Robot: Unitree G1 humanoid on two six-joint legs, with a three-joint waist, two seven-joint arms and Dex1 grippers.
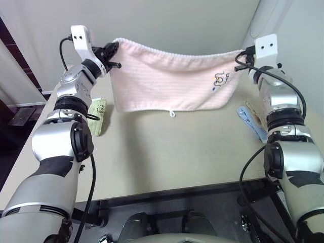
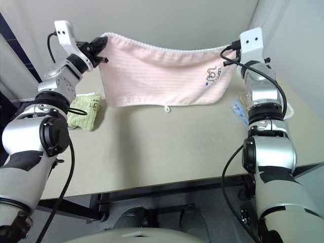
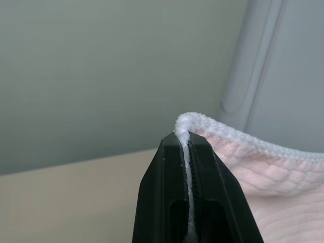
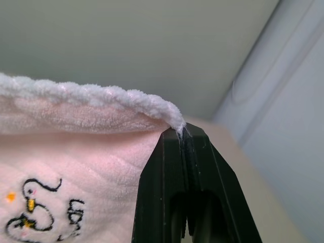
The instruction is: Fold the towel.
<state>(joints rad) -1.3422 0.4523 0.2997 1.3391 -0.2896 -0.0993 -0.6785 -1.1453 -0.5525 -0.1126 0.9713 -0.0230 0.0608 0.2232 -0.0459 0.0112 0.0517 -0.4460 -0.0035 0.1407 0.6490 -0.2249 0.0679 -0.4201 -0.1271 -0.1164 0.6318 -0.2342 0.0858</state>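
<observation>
Towel [image 1: 167, 81] hangs spread above counter [image 1: 167, 152], left gripper [image 3: 186, 139] and right gripper [image 4: 181, 132] jaws pinching its top corners; next, probably lay it flat and fold.

Right gripper [image 4: 183, 132] pinches the pink towel's [image 4: 76, 152] white-edged corner — black scribble mark [image 4: 38, 212] nearby.

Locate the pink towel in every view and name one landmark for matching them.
Left eye view: the towel hangs spread between both raised grippers, above the table.
Right eye view: same, upper middle.
Left wrist view: a white-edged corner is pinched in the left gripper.
Right wrist view: a corner is pinched in the right gripper.
Shared landmark: the embroidered mark.
</observation>
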